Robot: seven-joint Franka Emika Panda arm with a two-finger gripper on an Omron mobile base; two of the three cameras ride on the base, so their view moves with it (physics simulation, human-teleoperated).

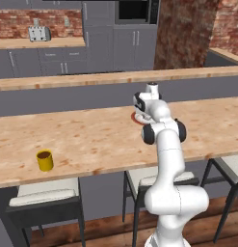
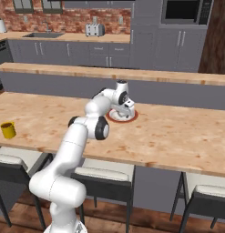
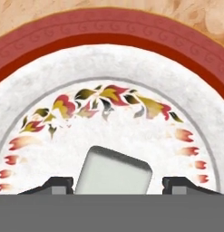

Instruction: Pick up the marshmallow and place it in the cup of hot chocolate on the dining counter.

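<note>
We hover gripper (image 3: 112,183) low over round white plate with red rim and leaf pattern (image 3: 36,86), frame centre in both base views. Small whitish-grey marshmallow block (image 3: 113,172) sits on plate between dark fingertips (image 3: 59,184), gaps either side; jaws part-spread, nothing gripped yet. We judge: square up, then squeeze gently. Yellow cylindrical cup of hot chocolate (image 1: 44,160) stands lower left, well apart, on light mottled wooden dining counter (image 1: 91,140). No readable writing or brands.

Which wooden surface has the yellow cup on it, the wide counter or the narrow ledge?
The wide mottled wooden counter: the yellow cup stands near its front edge, above the stools; the narrow ledge runs behind.

The arm (image 2: 89,123) reaches over the dining counter (image 2: 177,136) to the red-rimmed plate (image 2: 132,117).
</note>
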